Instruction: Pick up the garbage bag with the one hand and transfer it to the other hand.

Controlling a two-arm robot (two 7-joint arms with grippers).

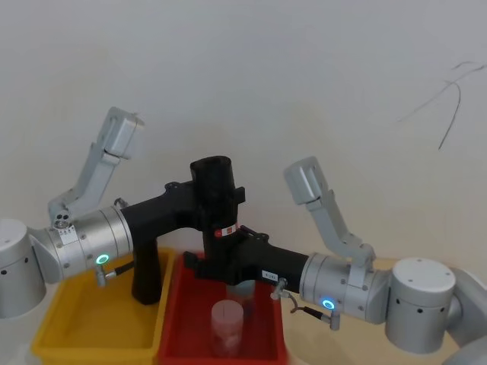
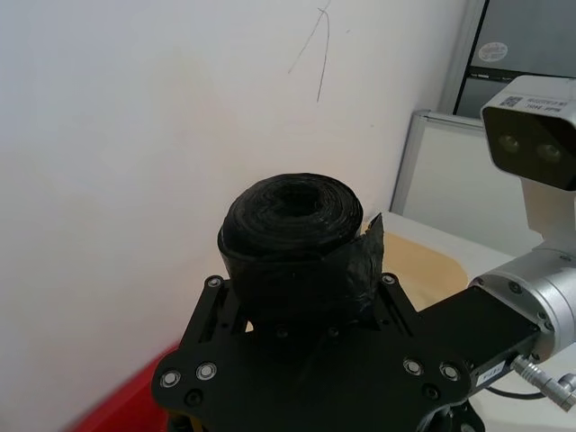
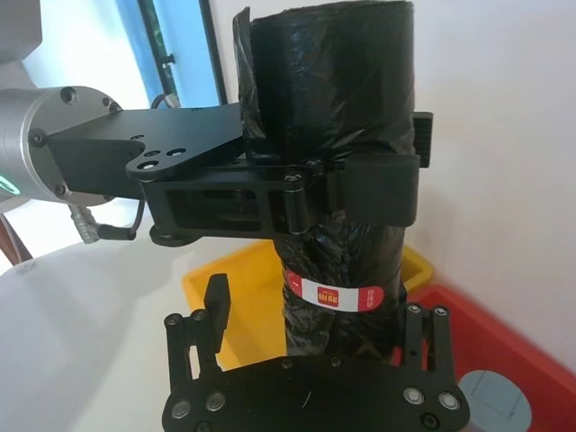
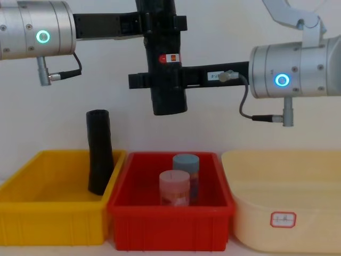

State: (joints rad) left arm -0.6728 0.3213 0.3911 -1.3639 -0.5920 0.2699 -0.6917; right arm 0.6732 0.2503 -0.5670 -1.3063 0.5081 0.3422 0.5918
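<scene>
Black long-fingered left gripper [image 4: 164, 24] on a green-ringed silver arm, reaching in from nine o'clock, clamped on the upper half of the thick black cylindrical plastic garbage bag [image 4: 168, 101], roll upright in mid-air at twelve o'clock above the red plastic bin [image 4: 170, 234], black right gripper [image 4: 160, 81] on a blue-ringed arm from three o'clock, fingers straddling the roll below its red-and-white label, seemingly spread, not pinching.

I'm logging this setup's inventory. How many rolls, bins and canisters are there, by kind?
Black rolls: 2 (garbage bag aloft, plain roll in the yellow bin)
Bins: 3 (yellow bin, red bin, cream bin)
Canisters: 2 (pink canister, blue-grey canister, both in the red bin)
Total: 7
</scene>
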